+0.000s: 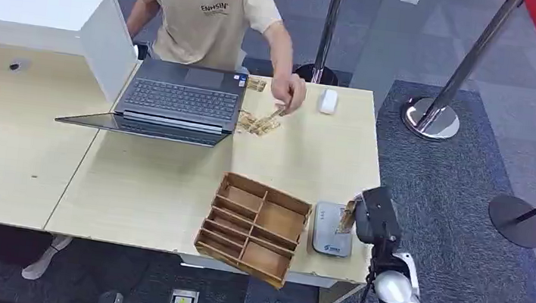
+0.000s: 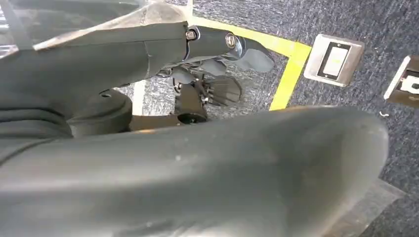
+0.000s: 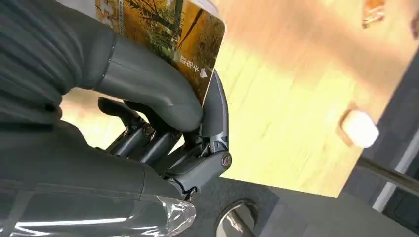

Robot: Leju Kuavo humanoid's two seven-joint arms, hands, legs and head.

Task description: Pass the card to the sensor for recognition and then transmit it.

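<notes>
The card (image 3: 163, 34) was pinched between the thick thumb and a dark finger of the right robot hand (image 3: 163, 123), its printed face of autumn trees showing in the right wrist view. In the head view the card (image 1: 349, 212) appeared small at lower right of the frame, standing on edge over the right side of the sensor (image 1: 332, 229), a flat grey pad lying near the front edge of the worktop (image 1: 138, 198). Whether the card touched the pad I could not tell. Held upright by one end, the card kept most of its face free of the fingers, which I judged was meant to let the reader sense it; it probably had yet to be brought flat over the pad.

The right robot hand (image 1: 372, 213) hung at the worktop's right front corner, its silver arm rising from the bottom edge. Left of the sensor sat a wooden divided tray (image 1: 252, 228), overhanging the front edge. Higher in the frame a person (image 1: 205, 7) leaned over an open laptop (image 1: 179, 99), a hand (image 1: 288, 91) reaching toward more cards (image 1: 257, 123), likely the receiver for the handover afterwards.

The left robot hand (image 2: 212, 84) hung above carpeted floor with yellow tape, fingers apart, grasping nothing.
</notes>
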